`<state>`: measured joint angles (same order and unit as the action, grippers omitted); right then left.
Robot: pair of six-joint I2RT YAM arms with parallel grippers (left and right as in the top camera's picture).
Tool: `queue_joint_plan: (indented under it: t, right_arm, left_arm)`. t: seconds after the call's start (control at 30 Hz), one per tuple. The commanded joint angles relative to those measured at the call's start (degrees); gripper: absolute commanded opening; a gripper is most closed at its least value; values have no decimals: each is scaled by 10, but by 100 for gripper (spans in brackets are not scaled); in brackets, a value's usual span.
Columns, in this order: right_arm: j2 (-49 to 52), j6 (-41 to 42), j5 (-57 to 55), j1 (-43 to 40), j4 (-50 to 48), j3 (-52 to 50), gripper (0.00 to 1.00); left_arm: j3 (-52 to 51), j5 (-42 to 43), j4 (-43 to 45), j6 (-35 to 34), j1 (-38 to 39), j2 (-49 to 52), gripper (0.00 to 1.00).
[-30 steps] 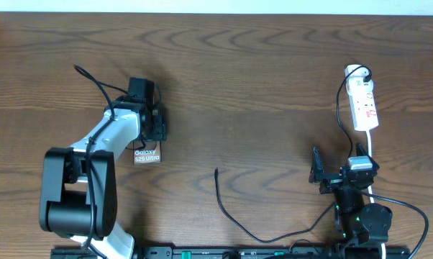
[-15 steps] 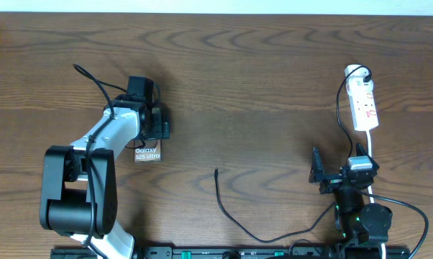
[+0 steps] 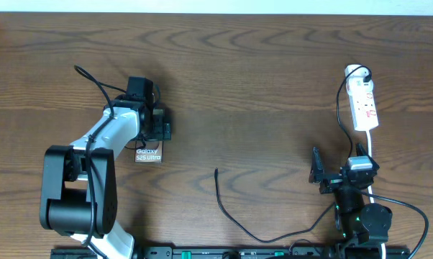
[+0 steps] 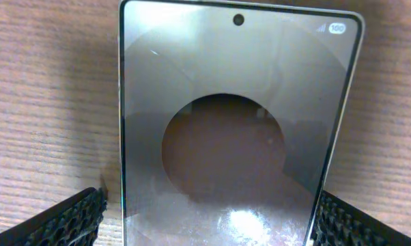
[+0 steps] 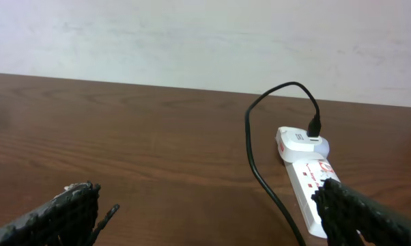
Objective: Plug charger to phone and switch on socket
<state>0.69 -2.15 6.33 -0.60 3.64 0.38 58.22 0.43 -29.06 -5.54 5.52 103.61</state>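
The phone (image 3: 147,154) lies flat on the wooden table, its white lettering showing below my left gripper (image 3: 153,135). In the left wrist view the phone (image 4: 233,102) fills the frame between the two pads. My left gripper (image 4: 212,222) is open and straddles its middle, with a strip of table showing beside the left pad. The charger (image 3: 227,212) is a thin black cable whose free tip lies on the table at mid front. The socket (image 3: 364,104) lies at the far right with a black plug in it. My right gripper (image 3: 344,173) stands open just below it, holding nothing. From the right wrist, the socket (image 5: 308,178) lies ahead of the open right gripper (image 5: 212,219).
The charger cable (image 5: 260,171) loops from the plug past the socket toward my right arm's base. A white cord runs from the socket toward the table's front edge. A pale wall (image 5: 192,34) borders the table's far side.
My left gripper's jaws have spread apart, letting go of the phone, which shifted slightly on the table. The right arm, charger and socket have not moved.
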Motion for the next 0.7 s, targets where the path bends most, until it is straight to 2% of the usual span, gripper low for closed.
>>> queue_joint_plan:
  t: [0.0, 0.6, 0.67]
  right_arm:
    - [-3, -7, -4, 3, 2, -1, 99]
    - [-3, -7, -4, 3, 2, -1, 99]
    - [-3, -7, -4, 3, 2, -1, 99]
  left_arm:
    - [-22, 31, -21, 51, 2, 38, 95]
    - [-22, 41, -26, 99, 2, 38, 95]
    - [-22, 41, -26, 99, 2, 38, 91]
